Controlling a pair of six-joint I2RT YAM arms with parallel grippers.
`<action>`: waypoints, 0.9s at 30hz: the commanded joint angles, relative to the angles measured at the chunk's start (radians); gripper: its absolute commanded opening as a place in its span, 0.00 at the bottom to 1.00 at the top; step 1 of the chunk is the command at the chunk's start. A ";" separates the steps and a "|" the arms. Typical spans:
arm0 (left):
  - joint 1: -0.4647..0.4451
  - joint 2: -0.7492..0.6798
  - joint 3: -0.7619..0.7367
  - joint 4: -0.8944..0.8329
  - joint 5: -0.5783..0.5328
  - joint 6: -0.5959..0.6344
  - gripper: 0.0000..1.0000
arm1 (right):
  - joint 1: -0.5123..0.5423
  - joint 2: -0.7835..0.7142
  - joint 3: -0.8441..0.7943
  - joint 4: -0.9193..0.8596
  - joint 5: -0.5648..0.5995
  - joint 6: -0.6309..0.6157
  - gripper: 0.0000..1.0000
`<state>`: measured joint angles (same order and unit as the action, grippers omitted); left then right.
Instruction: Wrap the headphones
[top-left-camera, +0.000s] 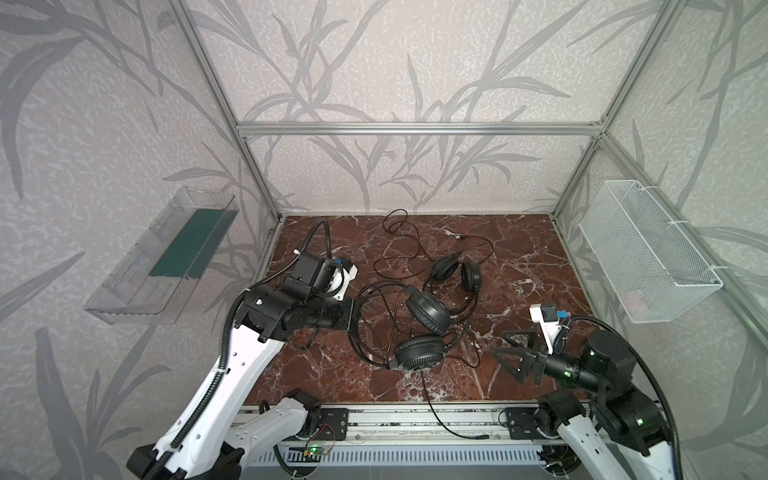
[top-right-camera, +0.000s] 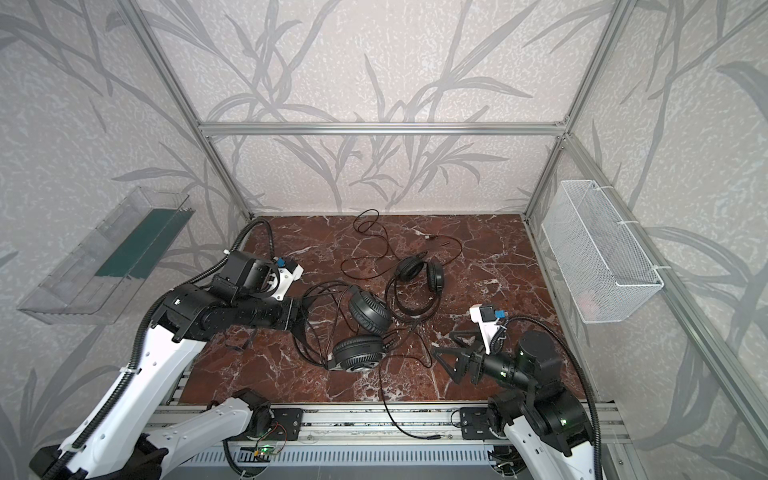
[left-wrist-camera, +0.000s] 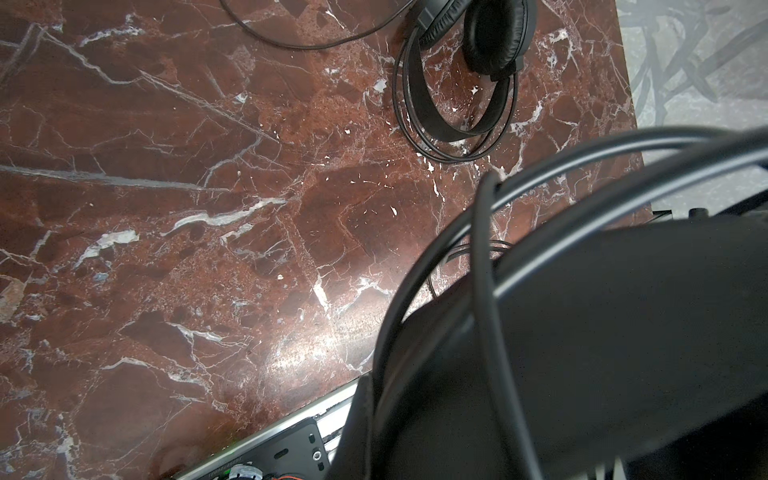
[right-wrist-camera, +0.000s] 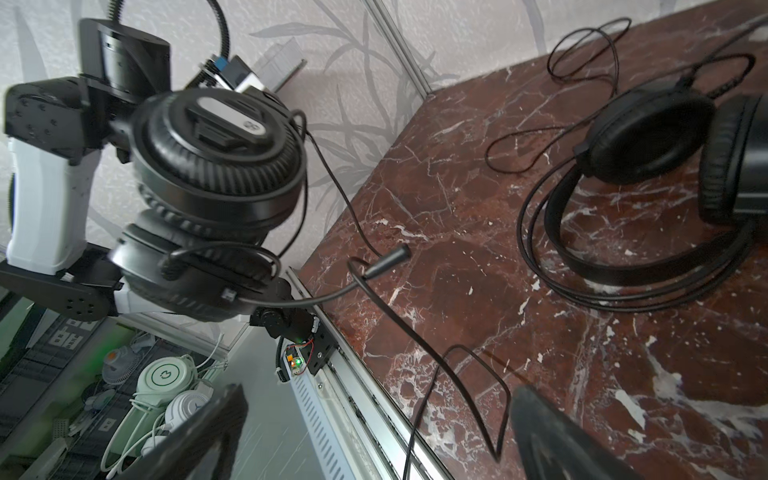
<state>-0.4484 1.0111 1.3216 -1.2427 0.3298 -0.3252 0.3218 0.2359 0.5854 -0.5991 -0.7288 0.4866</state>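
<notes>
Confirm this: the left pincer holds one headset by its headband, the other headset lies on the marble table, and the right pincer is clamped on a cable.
Wrong on one point: the right pincer is open and holds nothing, its jaws spread wide above the table in both top views. The left pincer does hold one headset, and the other headset lies on the marble.

Glossy, white-veined red marble is seen on the table (top-left-camera: 540, 266); the headphones (top-left-camera: 428, 311) on it are padded in matt black leatherette.
</notes>
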 joint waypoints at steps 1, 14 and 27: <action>0.009 -0.018 0.043 0.019 0.037 -0.015 0.00 | 0.009 0.029 -0.049 0.099 0.025 0.010 0.99; 0.031 -0.016 0.040 0.022 0.057 -0.017 0.00 | 0.480 0.275 -0.155 0.312 0.477 -0.098 0.72; 0.032 -0.017 0.022 0.031 0.087 -0.012 0.00 | 0.487 0.414 0.212 0.078 0.812 -0.262 0.00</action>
<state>-0.4213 1.0096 1.3216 -1.2442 0.3515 -0.3321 0.8062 0.5789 0.7464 -0.4572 -0.0250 0.2817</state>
